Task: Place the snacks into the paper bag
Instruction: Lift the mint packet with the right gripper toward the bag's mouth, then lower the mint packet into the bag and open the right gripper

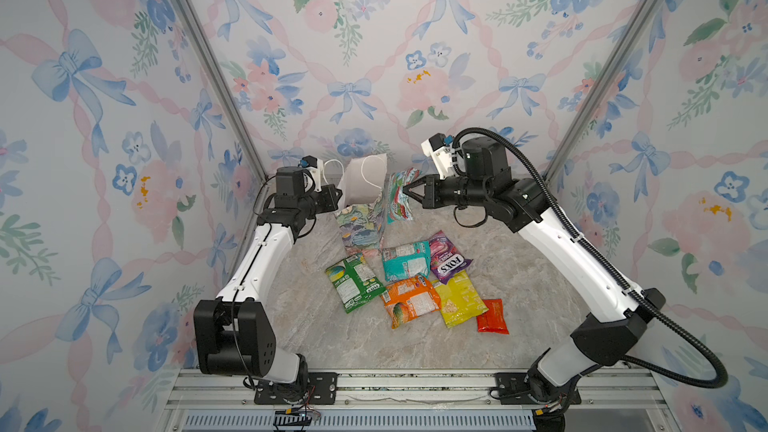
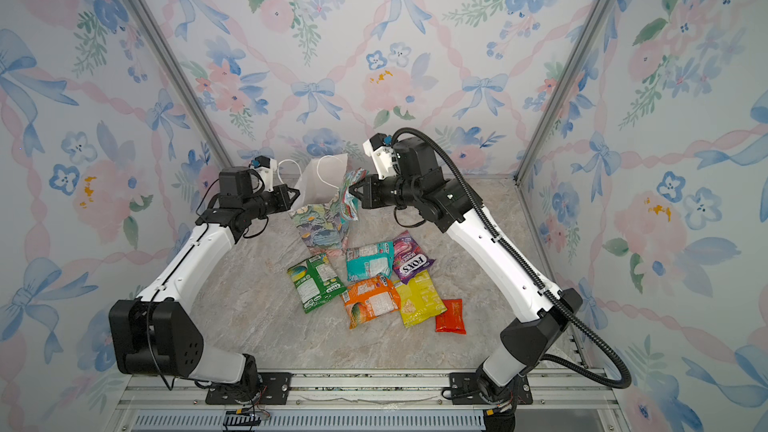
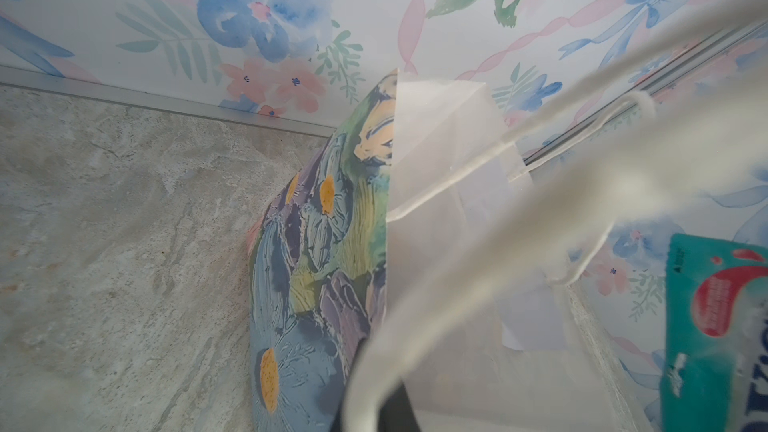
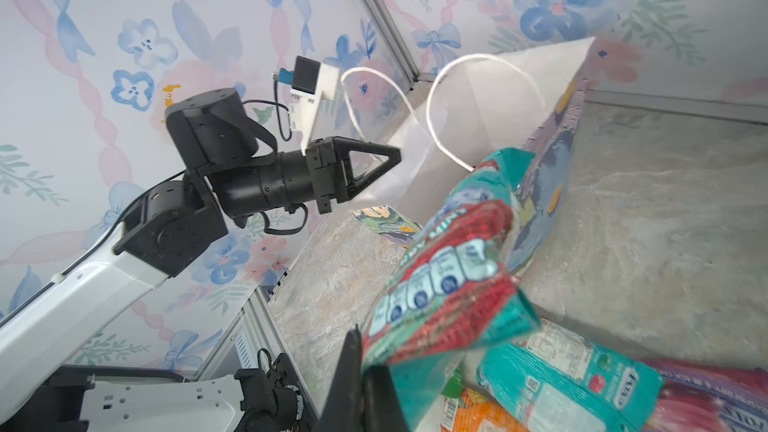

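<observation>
The paper bag (image 1: 360, 224) stands tilted at the back of the table, its white inside (image 1: 362, 184) facing up. My left gripper (image 1: 340, 197) is shut on the bag's near rim, by a white cord handle (image 3: 478, 243). My right gripper (image 1: 405, 192) is shut on a teal and red snack pouch (image 4: 449, 276), which hangs in the air just right of the bag's mouth. On the table in front lie more snacks: green (image 1: 353, 282), teal (image 1: 405, 261), purple (image 1: 449, 257), orange (image 1: 411, 301), yellow (image 1: 461, 303) and red (image 1: 493, 317).
Floral walls close in the marble tabletop (image 1: 324, 338) on three sides, with metal posts in the back corners. The arm bases sit on a metal rail (image 1: 415, 384) at the front edge. The loose pouches overlap one another in a cluster.
</observation>
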`<state>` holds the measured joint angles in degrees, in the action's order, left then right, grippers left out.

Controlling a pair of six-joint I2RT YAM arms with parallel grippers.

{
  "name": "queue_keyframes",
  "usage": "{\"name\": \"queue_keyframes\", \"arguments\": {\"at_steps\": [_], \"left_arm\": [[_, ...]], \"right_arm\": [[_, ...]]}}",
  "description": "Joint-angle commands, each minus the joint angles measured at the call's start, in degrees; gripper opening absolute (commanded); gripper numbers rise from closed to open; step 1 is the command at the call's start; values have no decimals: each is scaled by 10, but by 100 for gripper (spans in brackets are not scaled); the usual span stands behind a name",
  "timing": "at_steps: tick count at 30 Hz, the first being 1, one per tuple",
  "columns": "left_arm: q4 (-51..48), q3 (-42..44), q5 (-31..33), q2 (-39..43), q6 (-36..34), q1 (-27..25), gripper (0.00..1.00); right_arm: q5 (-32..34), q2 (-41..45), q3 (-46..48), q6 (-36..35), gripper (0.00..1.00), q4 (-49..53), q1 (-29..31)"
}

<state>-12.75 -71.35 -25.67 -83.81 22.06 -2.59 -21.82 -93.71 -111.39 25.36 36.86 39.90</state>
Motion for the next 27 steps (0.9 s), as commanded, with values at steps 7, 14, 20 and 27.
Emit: {"name": "queue_keyframes", "arguments": {"at_steps": [7,14,20,27], "left_arm": [[-6,10,-19,3,-12,3,0],[-6,10,-21,2,-12,2,0],[-6,10,-24,2,-12,2,0],[-6,9,-24,3,-13,2,0]], "right_arm": [[-11,-100,-161,-20,0,0,36],[-33,-200,-303,-11,0,15,38],[-32,-272,-393,-3,0,29,31],[-24,-304,-401,14,0,2,2]]}}
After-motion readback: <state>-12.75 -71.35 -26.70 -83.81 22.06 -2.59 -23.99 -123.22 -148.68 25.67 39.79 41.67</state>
